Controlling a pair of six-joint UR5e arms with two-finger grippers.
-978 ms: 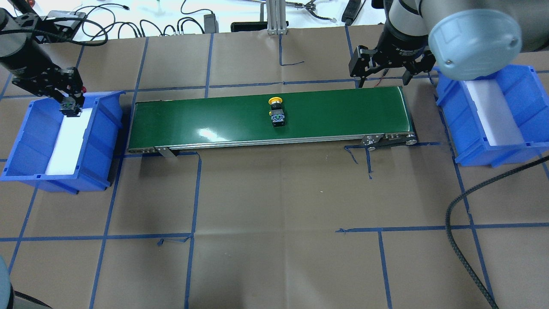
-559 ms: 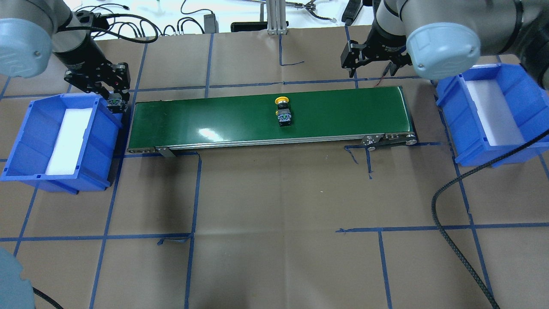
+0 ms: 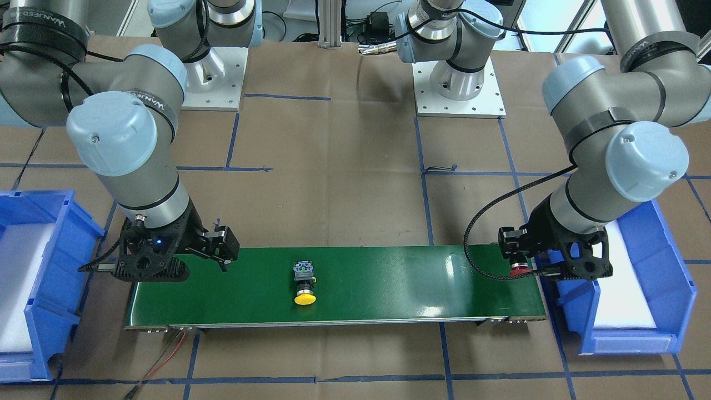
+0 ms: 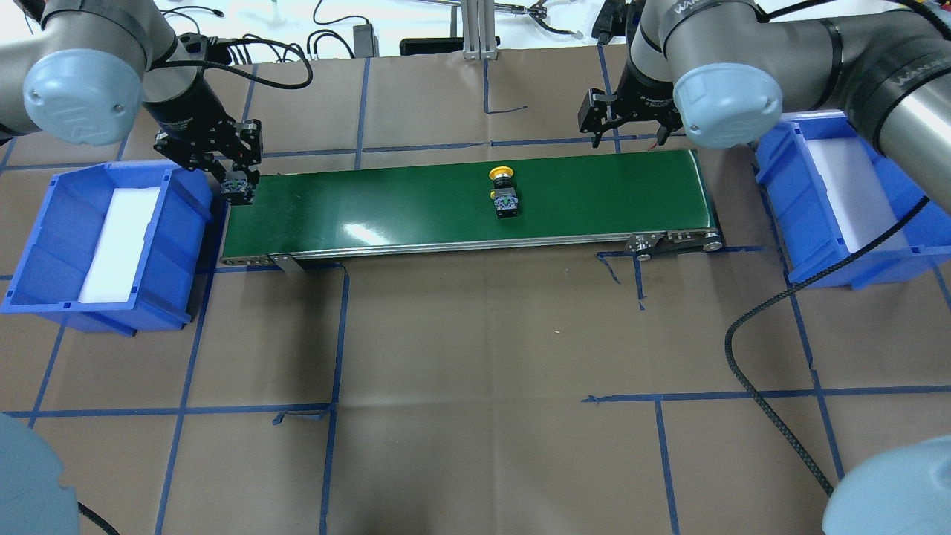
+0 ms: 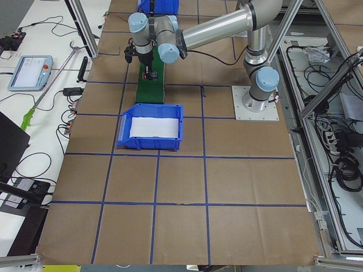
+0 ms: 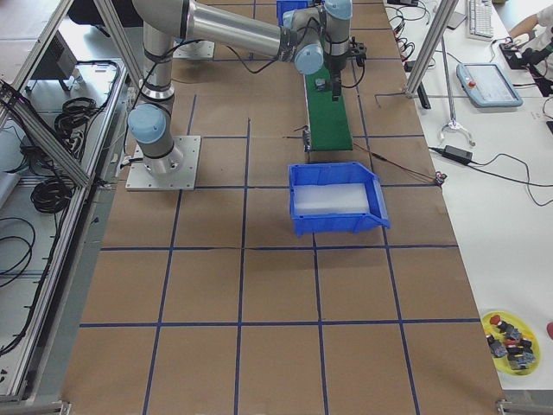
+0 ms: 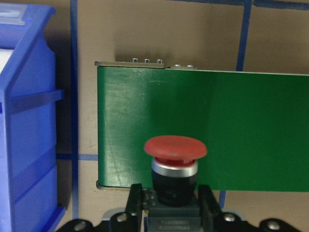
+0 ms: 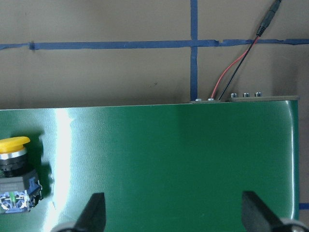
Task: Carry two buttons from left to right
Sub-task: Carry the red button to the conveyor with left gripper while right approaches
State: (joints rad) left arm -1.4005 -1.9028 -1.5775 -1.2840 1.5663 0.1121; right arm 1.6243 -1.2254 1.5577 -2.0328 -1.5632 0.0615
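My left gripper (image 4: 238, 186) is shut on the red button (image 7: 175, 147) and holds it over the left end of the green conveyor belt (image 4: 386, 208), red cap pointing across the belt toward its far edge. The red cap also shows in the front view (image 3: 519, 270). The yellow button (image 4: 504, 195) lies on its side near the middle of the belt, cap toward the far edge. My right gripper (image 4: 628, 132) is open and empty above the far edge of the belt's right part. In the right wrist view the yellow button (image 8: 13, 166) sits at the left edge, apart from the open gripper (image 8: 174, 212).
A blue bin (image 4: 44, 223) with a white foam liner stands off the belt's left end. A second blue bin (image 4: 780, 186) with a white liner stands off the right end. Brown paper with blue tape lines covers the table. A black cable (image 4: 750, 349) loops at the right.
My left gripper has moved right, from over the left bin to the belt's left end, with the red button. The yellow button has shifted right along the belt. The right gripper has moved slightly left.
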